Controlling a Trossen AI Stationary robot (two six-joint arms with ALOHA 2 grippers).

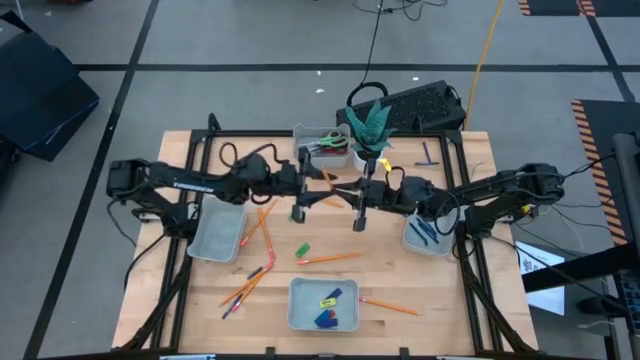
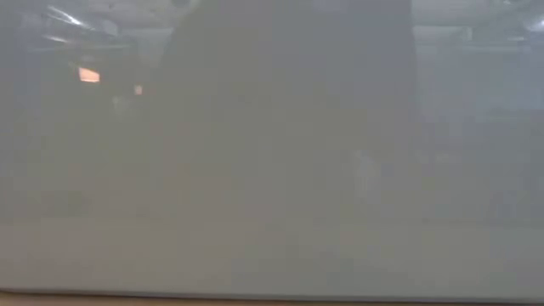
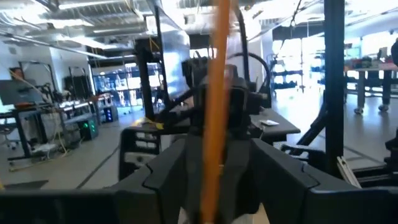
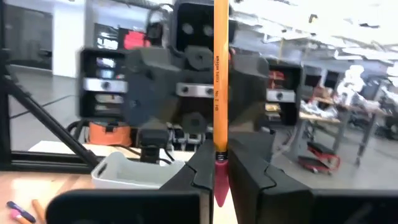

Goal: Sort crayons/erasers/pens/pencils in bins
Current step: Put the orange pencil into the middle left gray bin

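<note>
Above the table's middle my two grippers meet head-on, the left gripper (image 1: 322, 192) (image 3: 214, 193) and the right gripper (image 1: 352, 192) (image 4: 219, 177). Each wrist view shows an orange pencil (image 4: 220, 81) (image 3: 214, 93) standing upright between that arm's own fingers, with the other arm close behind it. Whether it is one pencil, I cannot tell. More pencils (image 1: 330, 258) (image 1: 245, 285) and a green eraser (image 1: 302, 249) lie flat on the wood. Four grey bins stand around: left (image 1: 200, 245), near (image 1: 300, 318), right (image 1: 412, 243), far (image 1: 303, 133). The low view is filled by a bin's grey wall. My left gripper has the pencil's shaft (image 3: 210, 180) between its two fingers, which come at it level and lie across it. The pencil stands nearly upright and rises past the picture's top; its lower end is hidden. My right gripper pinches the pencil at its pink rubber end (image 4: 219, 167), the lowest part. The fingers (image 4: 200, 171) reach in level, across the pencil. It stands upright above them, clear of the table.
The near bin holds yellow and blue erasers (image 1: 328, 300); the right bin holds pens (image 1: 425, 228); the far bin holds green-handled scissors (image 1: 328, 143). A potted plant (image 1: 368, 125) and a keyboard (image 1: 420, 105) stand at the far edge. A pencil (image 1: 390, 307) lies right of the near bin.
</note>
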